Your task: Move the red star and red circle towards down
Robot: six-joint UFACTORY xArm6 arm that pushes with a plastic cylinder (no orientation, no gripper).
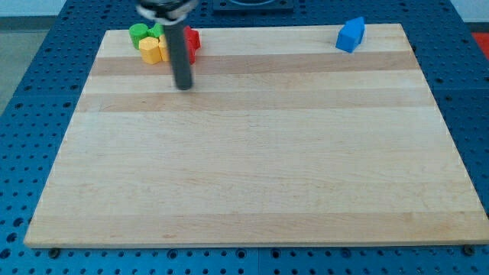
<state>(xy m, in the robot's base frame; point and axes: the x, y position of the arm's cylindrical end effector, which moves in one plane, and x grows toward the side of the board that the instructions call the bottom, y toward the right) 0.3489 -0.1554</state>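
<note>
A cluster of blocks sits at the board's top left. A red block [192, 40] shows at the cluster's right, mostly hidden behind my rod; its shape cannot be made out, and I cannot tell the star from the circle. A green block [140, 32] and a yellow block [151, 50] sit to its left. My rod comes down from the view's top, and my tip [183, 86] rests on the board just below the cluster, below and slightly left of the red block.
A blue block [351, 34] stands near the board's top right edge. The wooden board [252, 168] lies on a blue perforated table [23, 114].
</note>
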